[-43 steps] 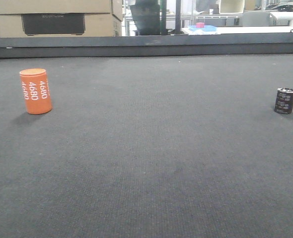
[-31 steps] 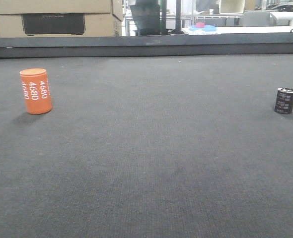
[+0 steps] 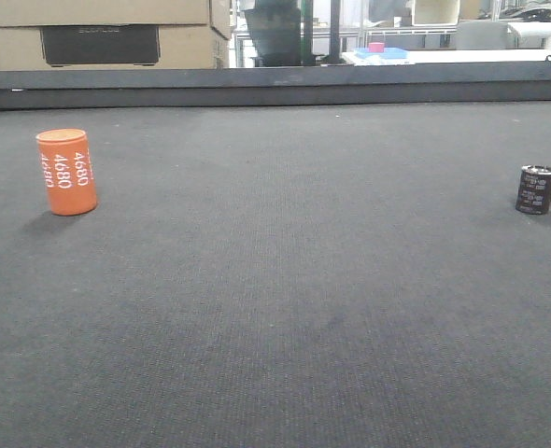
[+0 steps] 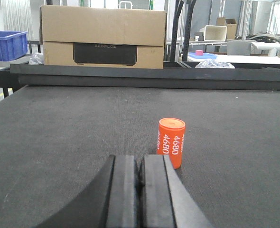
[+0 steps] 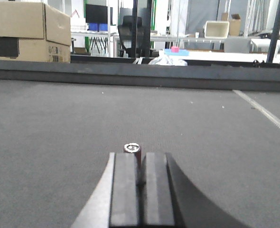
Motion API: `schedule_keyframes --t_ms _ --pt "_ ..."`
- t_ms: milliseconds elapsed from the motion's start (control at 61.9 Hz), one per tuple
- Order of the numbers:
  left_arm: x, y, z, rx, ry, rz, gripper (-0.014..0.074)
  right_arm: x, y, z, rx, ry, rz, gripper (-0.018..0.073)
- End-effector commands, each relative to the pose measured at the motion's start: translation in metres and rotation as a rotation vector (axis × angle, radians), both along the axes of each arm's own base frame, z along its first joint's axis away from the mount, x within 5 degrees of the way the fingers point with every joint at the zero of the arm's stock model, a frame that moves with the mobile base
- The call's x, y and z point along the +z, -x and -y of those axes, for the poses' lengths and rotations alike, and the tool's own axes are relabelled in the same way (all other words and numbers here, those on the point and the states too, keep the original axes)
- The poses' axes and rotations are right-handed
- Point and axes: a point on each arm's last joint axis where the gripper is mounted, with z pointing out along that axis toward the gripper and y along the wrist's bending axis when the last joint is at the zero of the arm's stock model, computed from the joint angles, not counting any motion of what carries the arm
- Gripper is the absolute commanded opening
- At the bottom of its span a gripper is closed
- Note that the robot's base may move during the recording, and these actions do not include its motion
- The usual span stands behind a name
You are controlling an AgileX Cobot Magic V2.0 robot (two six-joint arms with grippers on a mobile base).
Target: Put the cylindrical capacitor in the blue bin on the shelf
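The cylindrical capacitor (image 3: 535, 189), a small black cylinder with a silvery top, stands upright on the dark mat at the far right. In the right wrist view its top (image 5: 132, 147) peeks just beyond the tips of my right gripper (image 5: 140, 159), which is shut with nothing between its fingers. My left gripper (image 4: 140, 161) is also shut and empty. It sits low over the mat, just short of the orange "4680" cylinder (image 4: 171, 140). Neither gripper shows in the front view. The shelf and its blue bin are at the far left, behind the mat.
The orange cylinder (image 3: 66, 173) stands at the mat's left. A raised dark rim (image 3: 275, 89) bounds the far edge. Behind it sit a cardboard box (image 4: 103, 37) and a blue crate (image 4: 7, 45) at far left.
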Motion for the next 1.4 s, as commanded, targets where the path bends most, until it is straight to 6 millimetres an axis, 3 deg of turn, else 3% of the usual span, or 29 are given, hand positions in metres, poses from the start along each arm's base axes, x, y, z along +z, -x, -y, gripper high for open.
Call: schedule_keyframes --t_ms 0,113,275,420,517,711,937,1017,1195,1389 --pt "0.004 0.001 0.0 -0.002 0.011 0.043 -0.0111 0.005 0.001 0.0 -0.007 0.011 0.054 -0.0165" --pt "0.01 0.002 0.0 -0.005 0.061 0.048 -0.0111 0.014 0.002 0.0 -0.005 -0.001 0.15 -0.0165" --pt "0.061 0.016 -0.002 -0.012 0.11 0.044 -0.0111 0.046 0.01 0.001 -0.007 -0.004 0.111 -0.0165" --pt "0.099 0.012 -0.003 0.005 0.057 -0.07 -0.0111 0.085 0.012 0.001 -0.009 -0.002 0.07 -0.0165" --pt "0.123 -0.008 0.0 0.011 0.039 -0.129 -0.0111 0.104 0.001 0.001 -0.009 0.003 0.015 -0.0165" --pt "0.156 -0.073 0.01 0.021 0.002 -0.362 -0.0111 0.123 -0.045 -0.003 -0.01 0.02 -0.204 -0.0165" --pt "0.17 -0.155 0.023 0.028 -0.027 -0.534 -0.0111 0.14 -0.11 -0.007 -0.012 0.046 -0.526 -0.0165" --pt "0.168 -0.18 0.027 0.026 -0.026 -0.556 -0.0111 0.145 -0.132 -0.009 -0.012 0.049 -0.558 -0.0165" --pt "0.148 -0.212 0.034 0.019 -0.002 -0.642 -0.0111 0.141 -0.171 -0.013 -0.004 0.027 -0.623 -0.0165" --pt "0.136 -0.224 0.037 0.019 -0.002 -0.7 -0.0111 0.129 -0.214 -0.018 -0.002 0.044 -0.845 -0.0165"
